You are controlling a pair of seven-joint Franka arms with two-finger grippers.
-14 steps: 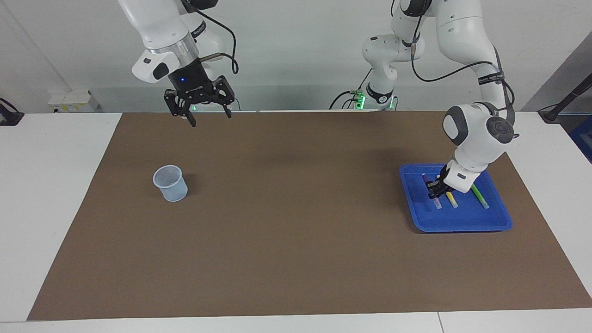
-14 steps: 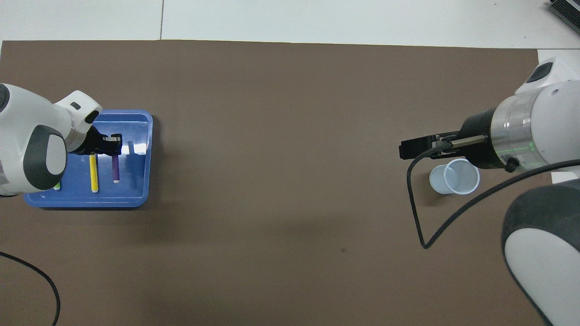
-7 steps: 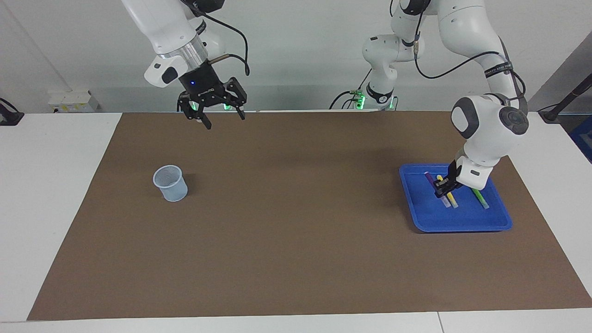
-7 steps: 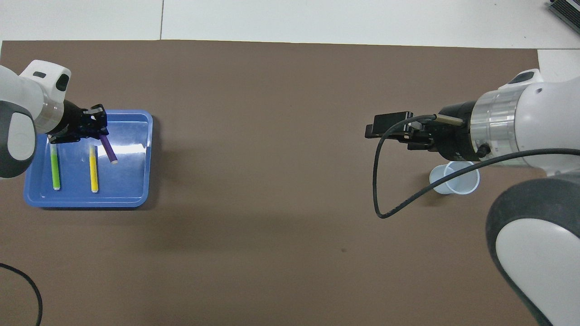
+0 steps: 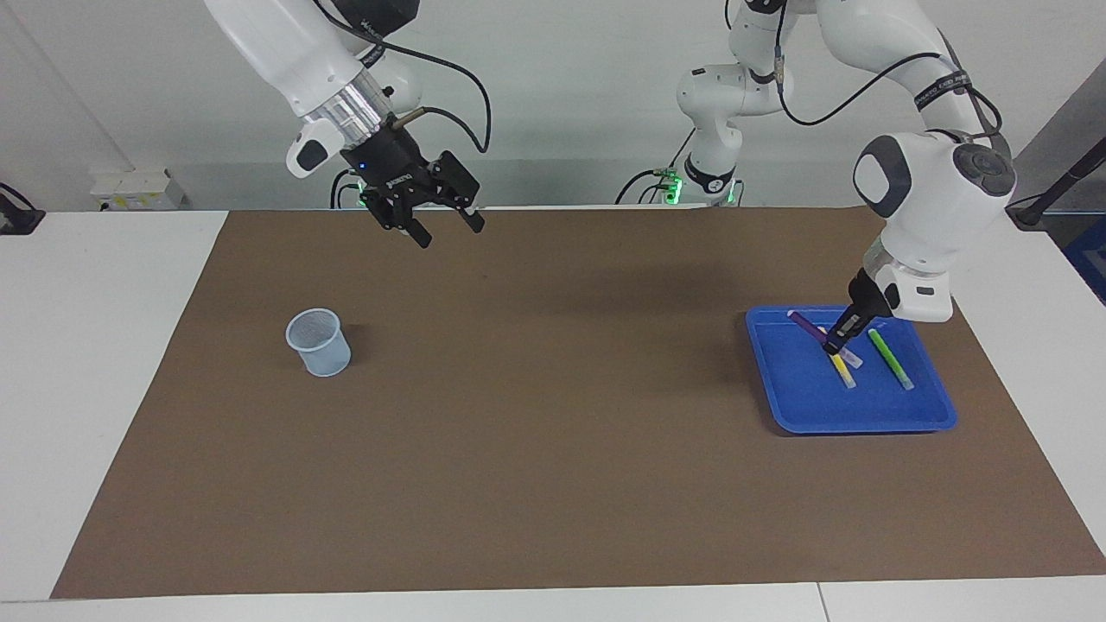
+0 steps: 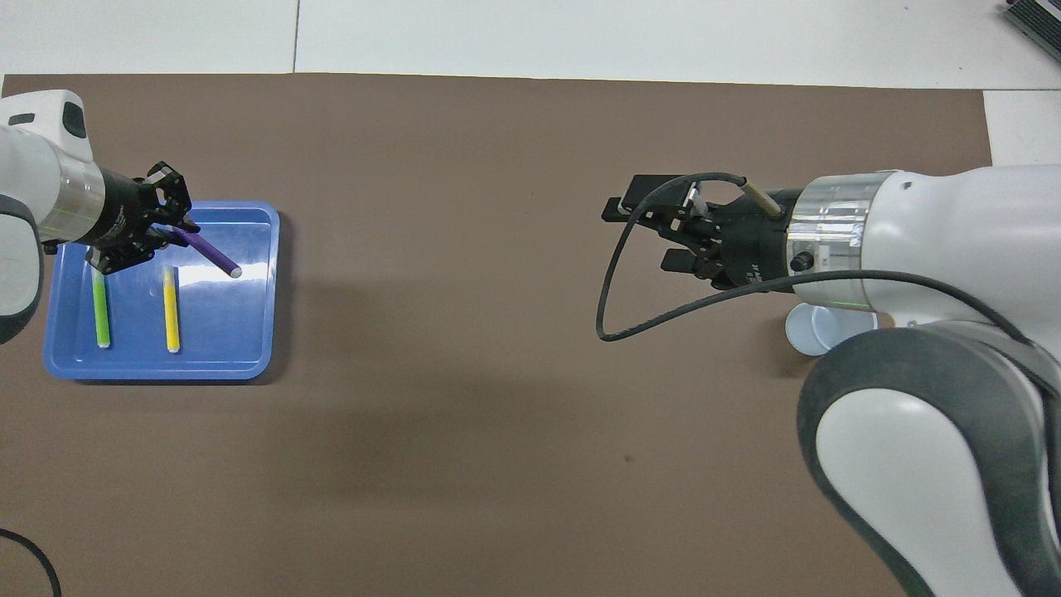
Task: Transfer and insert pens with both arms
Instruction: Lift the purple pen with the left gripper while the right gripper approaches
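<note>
My left gripper (image 5: 835,344) (image 6: 168,233) is shut on the purple pen (image 5: 810,326) (image 6: 209,251) and holds it slanted just over the blue tray (image 5: 804,397) (image 6: 224,332), the purple end pointing toward the table's middle. The yellow pen (image 5: 844,373) (image 6: 171,311) and the green pen (image 5: 890,358) (image 6: 101,311) lie flat in the tray. My right gripper (image 5: 449,233) (image 6: 638,236) is open and empty, up in the air over the brown mat, tilted toward the middle of the table.
A pale translucent cup (image 5: 320,343) (image 6: 808,332) stands upright on the brown mat (image 5: 553,432) toward the right arm's end, partly hidden under the right arm in the overhead view. A black cable (image 6: 613,282) loops from the right wrist.
My left gripper closed on the purple pen, lifted it off the tray floor and swung its purple end toward the table's middle. My right gripper moved from over the cup toward the middle.
</note>
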